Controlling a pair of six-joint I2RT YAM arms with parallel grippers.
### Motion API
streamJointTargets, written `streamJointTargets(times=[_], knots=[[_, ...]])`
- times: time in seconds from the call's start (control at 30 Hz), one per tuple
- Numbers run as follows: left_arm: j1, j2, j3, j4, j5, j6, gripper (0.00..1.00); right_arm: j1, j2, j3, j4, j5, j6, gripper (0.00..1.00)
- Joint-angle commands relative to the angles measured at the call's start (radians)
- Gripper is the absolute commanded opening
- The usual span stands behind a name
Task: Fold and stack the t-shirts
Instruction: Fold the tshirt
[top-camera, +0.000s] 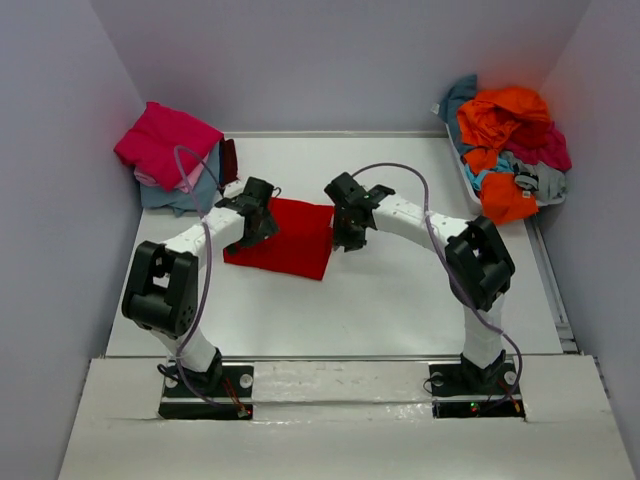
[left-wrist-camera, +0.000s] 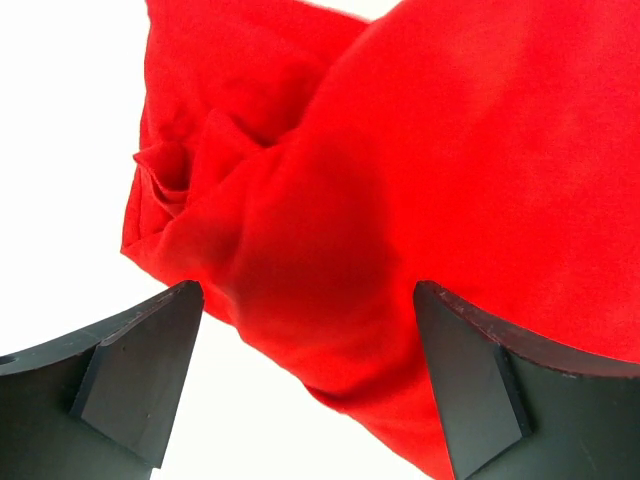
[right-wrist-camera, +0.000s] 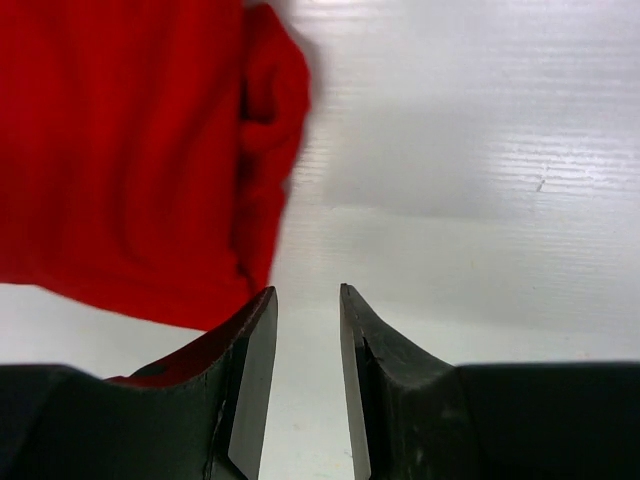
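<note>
A bright red t-shirt (top-camera: 295, 240) lies folded into a rectangle in the middle of the white table (top-camera: 400, 300). My left gripper (top-camera: 255, 230) hovers over the shirt's left edge, open wide. In the left wrist view the red cloth (left-wrist-camera: 400, 180) fills the space under the left gripper (left-wrist-camera: 308, 290), and nothing is held. My right gripper (top-camera: 350, 235) is at the shirt's right edge. In the right wrist view the right gripper (right-wrist-camera: 307, 290) is open by a narrow gap with only bare table between its fingers. The red shirt (right-wrist-camera: 130, 150) lies just left of them.
A stack of folded t-shirts (top-camera: 165, 150), magenta on top with pink and grey-blue below, sits at the back left. A white bin (top-camera: 458, 160) at the back right holds a heap of orange, teal, magenta and grey shirts (top-camera: 510, 140). Walls close in on both sides.
</note>
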Motion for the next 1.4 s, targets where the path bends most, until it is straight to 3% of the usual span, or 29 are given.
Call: streamJointTargets(times=[0.0,0.33,0.6,0.8,1.2,1.37], knots=[[-0.037,-0.082,0.126,-0.096,-0.095,0.019,0.99,-0.004,-0.046,0.152,-0.059,0.005,-0.048,0.39],[-0.08,0.018,0.242,-0.116,-0.089,0.03,0.99,-0.004,0.092,0.282,-0.001,-0.091,-0.077,0.38],[-0.08,0.182,0.24,-0.04,-0.024,0.016,0.99,-0.004,0.264,0.356,0.066,-0.166,-0.091,0.33],[-0.089,0.219,0.186,-0.003,-0.006,0.01,0.99,0.005,0.31,0.381,0.059,-0.178,-0.085,0.32],[-0.02,0.185,0.045,0.045,0.036,0.009,0.98,-0.006,0.275,0.204,0.037,-0.129,-0.007,0.32],[0.002,0.151,0.008,0.049,0.031,0.009,0.91,-0.015,0.235,0.108,0.053,-0.106,0.016,0.32]])
